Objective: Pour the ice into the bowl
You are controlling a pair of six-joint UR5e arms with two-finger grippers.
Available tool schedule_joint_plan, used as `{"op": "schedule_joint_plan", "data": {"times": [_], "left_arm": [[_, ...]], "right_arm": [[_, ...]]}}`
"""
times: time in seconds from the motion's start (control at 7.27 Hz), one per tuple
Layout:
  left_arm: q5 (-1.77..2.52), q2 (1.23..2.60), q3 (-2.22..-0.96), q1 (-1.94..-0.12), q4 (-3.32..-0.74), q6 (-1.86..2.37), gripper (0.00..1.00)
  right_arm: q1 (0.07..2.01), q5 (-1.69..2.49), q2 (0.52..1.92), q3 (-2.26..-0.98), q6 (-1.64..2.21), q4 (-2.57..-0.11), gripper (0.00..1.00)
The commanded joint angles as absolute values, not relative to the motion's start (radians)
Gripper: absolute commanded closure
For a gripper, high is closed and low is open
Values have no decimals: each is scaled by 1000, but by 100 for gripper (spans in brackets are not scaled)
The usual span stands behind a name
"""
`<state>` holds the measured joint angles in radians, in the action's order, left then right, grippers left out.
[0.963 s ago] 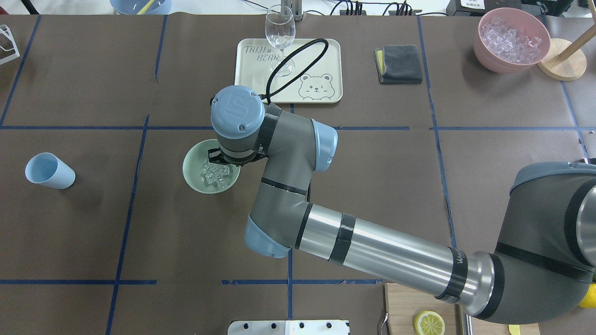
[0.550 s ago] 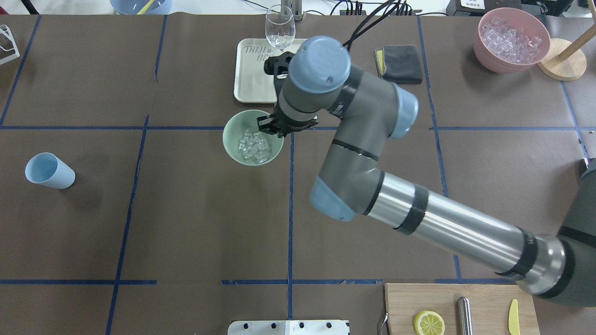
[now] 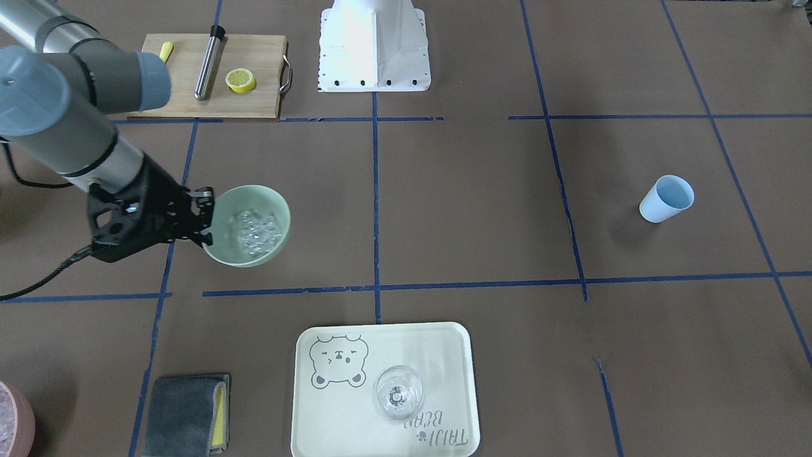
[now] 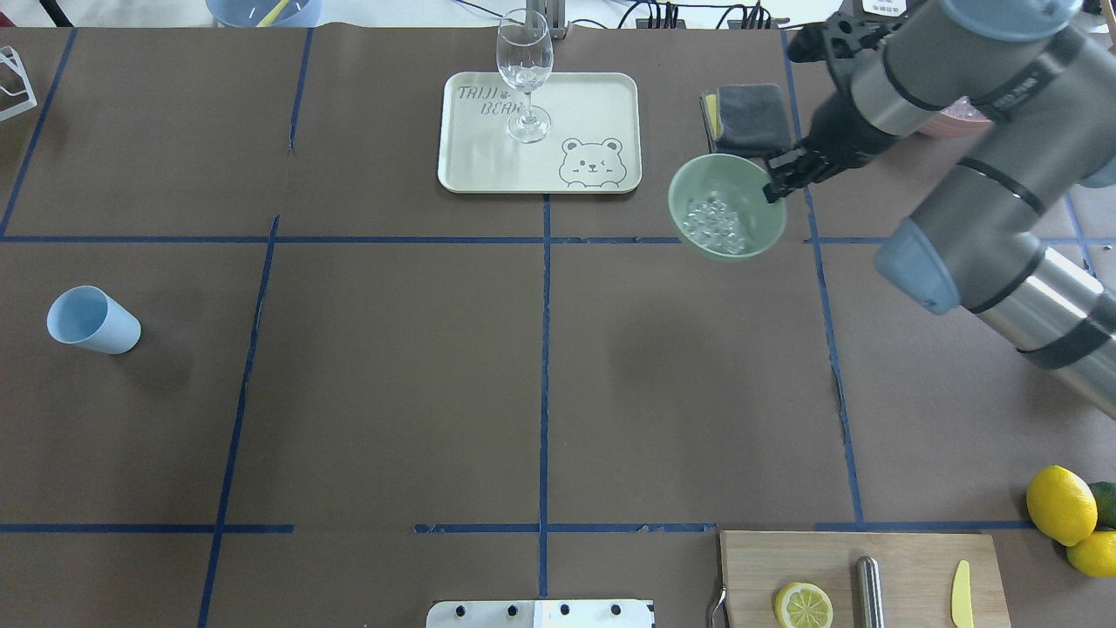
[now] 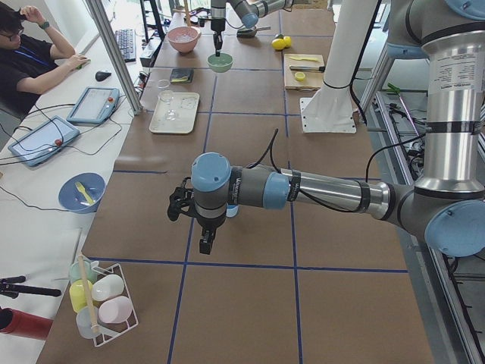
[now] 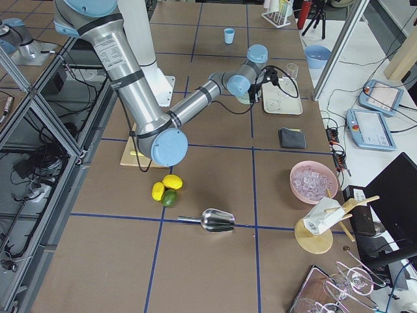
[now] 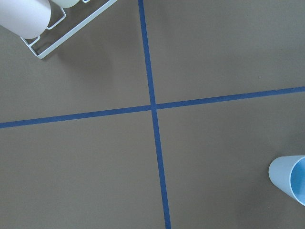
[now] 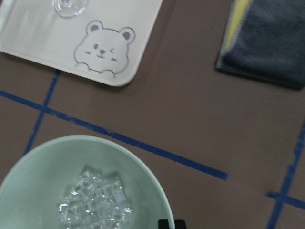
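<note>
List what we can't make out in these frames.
- Left claw open or shut: seen only in the exterior left view, small; its wrist view shows no fingers.
- Right claw, its hold on the bowl rim: cut off by the right wrist view's bottom edge.
- Ice count: glassy cubes clumped, too small in every view.

A brown table surface (image 7: 228,57) is seen from above, crossed by two blue tape lines (image 7: 153,106) that meet near the middle of the frame. A white wire rack (image 7: 71,27) holding a pale cup (image 7: 24,16) is cut off at the upper left. A light blue cup (image 7: 289,179) is partly shown at the lower right edge.
</note>
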<state>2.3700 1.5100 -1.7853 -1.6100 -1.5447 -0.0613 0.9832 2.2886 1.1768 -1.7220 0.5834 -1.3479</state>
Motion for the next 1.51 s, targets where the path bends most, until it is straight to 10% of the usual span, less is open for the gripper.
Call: {"op": "schedule_joint_plan", "data": {"times": [0.0, 0.96, 1.1, 1.38], "left_arm": [[2370, 1511, -1787, -1609, -1545, -61, 0], [2370, 1511, -1793, -1609, -1545, -63, 0], [2370, 1511, -1793, -1609, -1545, -63, 0], [2370, 1513, -1793, -1609, -1545, -63, 0]], "right_arm": [[1045, 2309, 1441, -1808, 390, -1315, 100], [1043, 2304, 1606, -1589, 426, -885, 100], [1043, 2304, 1606, -1588, 426, -884, 81], [1048, 2289, 1597, -1597, 425, -882, 0]]}}
